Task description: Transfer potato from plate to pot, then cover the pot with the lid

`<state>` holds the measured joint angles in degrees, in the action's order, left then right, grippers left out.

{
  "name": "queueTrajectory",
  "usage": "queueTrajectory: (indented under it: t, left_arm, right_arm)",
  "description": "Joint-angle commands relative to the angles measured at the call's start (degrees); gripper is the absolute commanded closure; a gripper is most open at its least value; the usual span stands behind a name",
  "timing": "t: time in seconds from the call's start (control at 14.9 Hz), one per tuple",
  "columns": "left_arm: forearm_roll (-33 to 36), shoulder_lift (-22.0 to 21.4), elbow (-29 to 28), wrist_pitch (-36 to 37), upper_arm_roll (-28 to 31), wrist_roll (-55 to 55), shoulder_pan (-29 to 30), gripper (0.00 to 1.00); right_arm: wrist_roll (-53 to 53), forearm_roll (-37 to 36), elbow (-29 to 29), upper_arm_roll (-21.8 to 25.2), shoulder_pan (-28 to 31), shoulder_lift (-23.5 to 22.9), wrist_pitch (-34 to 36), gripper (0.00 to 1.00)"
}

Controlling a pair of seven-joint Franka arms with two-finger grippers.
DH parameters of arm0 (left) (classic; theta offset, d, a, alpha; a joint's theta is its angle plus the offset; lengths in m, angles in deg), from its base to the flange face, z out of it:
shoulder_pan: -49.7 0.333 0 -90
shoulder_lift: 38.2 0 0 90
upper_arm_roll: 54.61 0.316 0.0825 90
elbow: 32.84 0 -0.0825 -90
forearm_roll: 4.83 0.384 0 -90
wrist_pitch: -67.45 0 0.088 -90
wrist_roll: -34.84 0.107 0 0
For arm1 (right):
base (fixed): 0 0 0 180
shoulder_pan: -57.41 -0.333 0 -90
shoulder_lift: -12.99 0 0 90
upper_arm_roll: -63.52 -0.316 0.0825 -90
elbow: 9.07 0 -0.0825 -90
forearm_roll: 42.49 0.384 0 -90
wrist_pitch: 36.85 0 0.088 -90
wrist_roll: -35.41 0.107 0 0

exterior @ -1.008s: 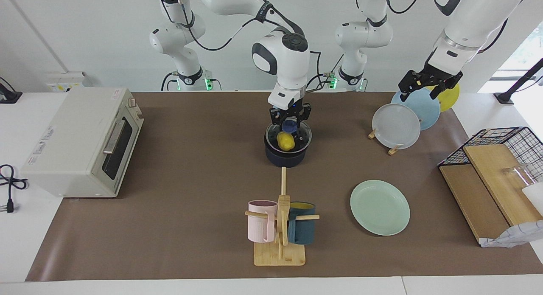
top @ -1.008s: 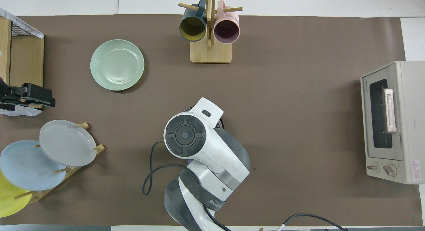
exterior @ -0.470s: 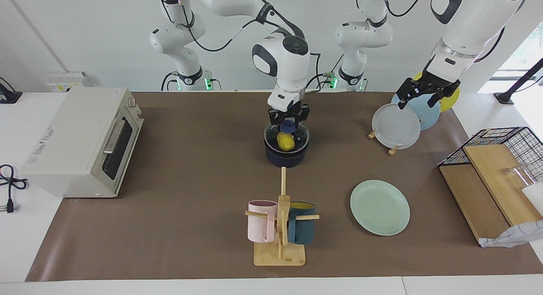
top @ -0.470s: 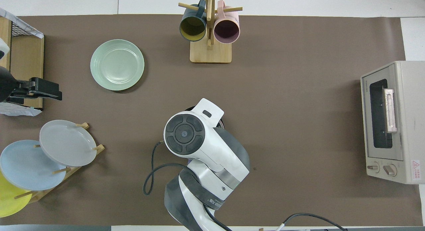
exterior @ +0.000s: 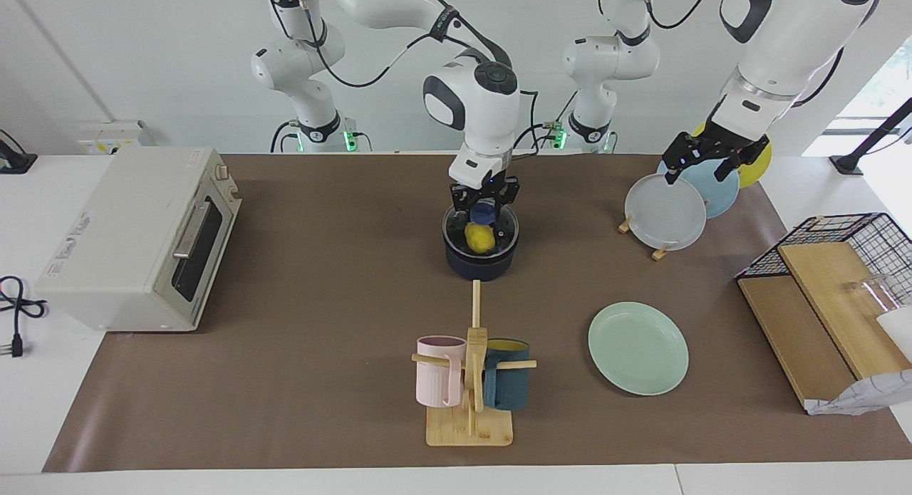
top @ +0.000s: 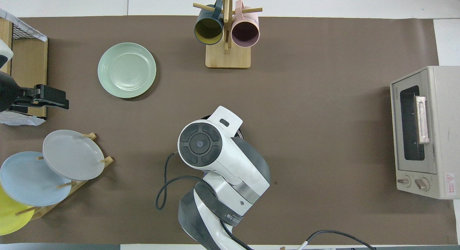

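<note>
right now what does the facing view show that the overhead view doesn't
Only the facing view shows the potato inside the pot, under the lid, with the right gripper at the lid's knob. Both views show some of the inside of the mugs. Both show the bare plate and the left gripper raised over the plate rack.

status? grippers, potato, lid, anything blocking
Right gripper shut on lid knob, lid on pot. Potato inside, mint plate bare. Left gripper waits over plate rack. Nothing blocking.
</note>
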<state>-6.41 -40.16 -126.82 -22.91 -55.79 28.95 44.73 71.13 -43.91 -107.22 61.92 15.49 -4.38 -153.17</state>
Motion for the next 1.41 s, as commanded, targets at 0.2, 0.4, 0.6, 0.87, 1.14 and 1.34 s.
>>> queueTrajectory:
  t: [0.2, 0.4, 0.6, 0.87, 1.14, 1.34]
  left_arm:
    - [-0.2, -0.7, -1.0, -0.6, 0.0, 1.6, 0.5, 0.0]
    - [-0.2, -1.1, -1.7, -0.6, 0.1, 1.6, 0.5, 0.0]
    - [-0.2, -1.4, -2.3, -0.6, 0.1, 1.6, 0.5, 0.0]
    - [-0.2, -1.5, -2.5, -1.0, 0.1, 1.1, 0.5, 0.0]
    - [-0.2, -1.5, -2.1, -0.8, 0.3, 1.2, 0.5, 0.0]
    - [-0.2, -1.7, -2.1, -0.6, 0.3, 1.2, 0.5, 0.0]
  right_arm:
    - [0.8, -0.9, 1.6, -0.3, 0.4, -1.1, -0.9, 1.0]
    - [0.8, -1.6, 1.6, -0.3, 0.4, -1.1, -1.2, 1.0]
    - [0.8, -3.1, 1.6, -0.3, 0.4, -1.2, -2.0, 1.0]
    - [0.8, -3.2, 1.5, -0.3, 0.5, -1.4, -2.4, 1.0]
    - [1.0, -3.2, 0.8, -0.3, 0.3, -1.7, -3.8, 1.0]
    - [0.9, -3.2, 0.6, -0.3, 0.4, -1.7, -3.9, 1.0]
